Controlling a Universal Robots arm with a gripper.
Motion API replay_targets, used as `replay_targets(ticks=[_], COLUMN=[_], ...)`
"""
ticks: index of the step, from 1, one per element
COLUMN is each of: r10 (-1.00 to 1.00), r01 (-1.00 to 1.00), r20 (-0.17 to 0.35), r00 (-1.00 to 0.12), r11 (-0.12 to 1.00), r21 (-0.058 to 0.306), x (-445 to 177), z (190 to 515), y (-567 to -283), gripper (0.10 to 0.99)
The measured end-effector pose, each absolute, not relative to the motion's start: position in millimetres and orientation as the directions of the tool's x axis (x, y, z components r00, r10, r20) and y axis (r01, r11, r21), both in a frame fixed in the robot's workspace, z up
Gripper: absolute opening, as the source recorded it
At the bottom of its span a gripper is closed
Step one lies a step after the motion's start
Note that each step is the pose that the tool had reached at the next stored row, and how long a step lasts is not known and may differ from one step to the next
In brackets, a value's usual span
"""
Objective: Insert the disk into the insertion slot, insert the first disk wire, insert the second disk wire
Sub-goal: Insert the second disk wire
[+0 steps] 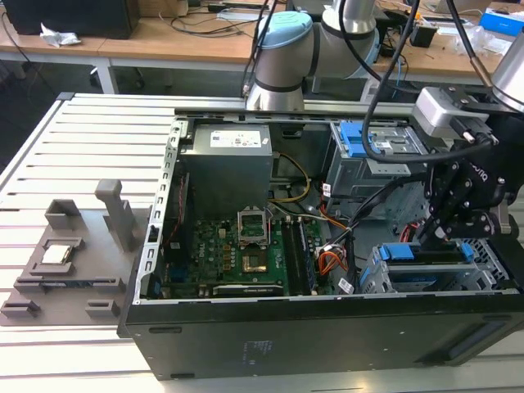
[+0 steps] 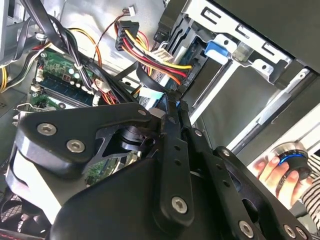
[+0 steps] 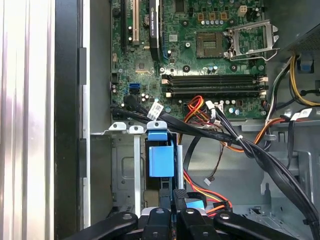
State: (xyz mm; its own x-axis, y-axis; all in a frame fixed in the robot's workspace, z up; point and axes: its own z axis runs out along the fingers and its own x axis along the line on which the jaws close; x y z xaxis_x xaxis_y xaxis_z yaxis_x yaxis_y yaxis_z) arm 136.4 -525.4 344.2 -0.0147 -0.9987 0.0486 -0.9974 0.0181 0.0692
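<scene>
Your gripper (image 1: 434,233) sits low inside the open computer case (image 1: 327,336), at the case's near corner toward the exterior view's right, right above the disk (image 1: 426,255). The disk already lies in the insertion slot (image 1: 378,282), the low perforated cage against the case's front wall; its blue carrier shows as a bar along the top edge. Its long axis runs roughly along that front wall, across the exterior view from left to right.

In the first wrist view, the fingers (image 3: 175,220) are drawn together with no gap you could see through, and to the right of their tips sits something small and blue (image 3: 195,204), likely a wire connector; they do not pinch it. Straight ahead of the tips stands the blue carrier tab (image 3: 161,159).

Room is tight. The bundle of black cables (image 3: 240,142) and the red and orange wires (image 3: 200,107) cross just beside the tips, between them and the motherboard (image 3: 200,50). The taller cage with the blue latch (image 1: 364,139) stands farther back, well apart. A person's hand (image 2: 272,172) rests on a round knob outside the case.
</scene>
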Motion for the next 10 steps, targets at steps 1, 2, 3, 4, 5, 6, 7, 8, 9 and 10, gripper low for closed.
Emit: replay_targets(ticks=[1,2,3,4,5,6,7,8,9,10], r10=[-0.999,-0.999,-0.999,-0.999,-0.999,-0.999,-0.999,-0.999,-0.999,-0.999], r01=[-0.997,-0.997,-0.997,-0.997,-0.997,-0.997,-0.997,-0.997,-0.997,-0.998], r20=[0.049,0.049,0.049,0.049,0.049,0.049,0.049,0.049,0.049,0.049], r00=[-0.014,-0.014,-0.014,-0.014,-0.014,-0.014,-0.013,-0.013,-0.013,-0.011], r11=[0.018,0.018,0.018,0.018,0.017,0.017,0.017,0.017,0.016,0.014], r21=[0.069,0.069,0.069,0.069,0.069,0.069,0.069,0.069,0.069,0.069], x=[136.5,136.5,136.5,136.5,136.6,136.6,136.6,136.6,136.6,136.6], z=[343.3,342.7,342.4,342.1,341.9,341.7,341.6,341.6,342.3,343.8], y=[-525.5,-525.5,-525.5,-525.6,-525.6,-525.6,-525.6,-525.6,-525.6,-525.6], gripper=[0.145,0.145,0.145,0.145,0.145,0.145,0.145,0.145,0.145,0.145])
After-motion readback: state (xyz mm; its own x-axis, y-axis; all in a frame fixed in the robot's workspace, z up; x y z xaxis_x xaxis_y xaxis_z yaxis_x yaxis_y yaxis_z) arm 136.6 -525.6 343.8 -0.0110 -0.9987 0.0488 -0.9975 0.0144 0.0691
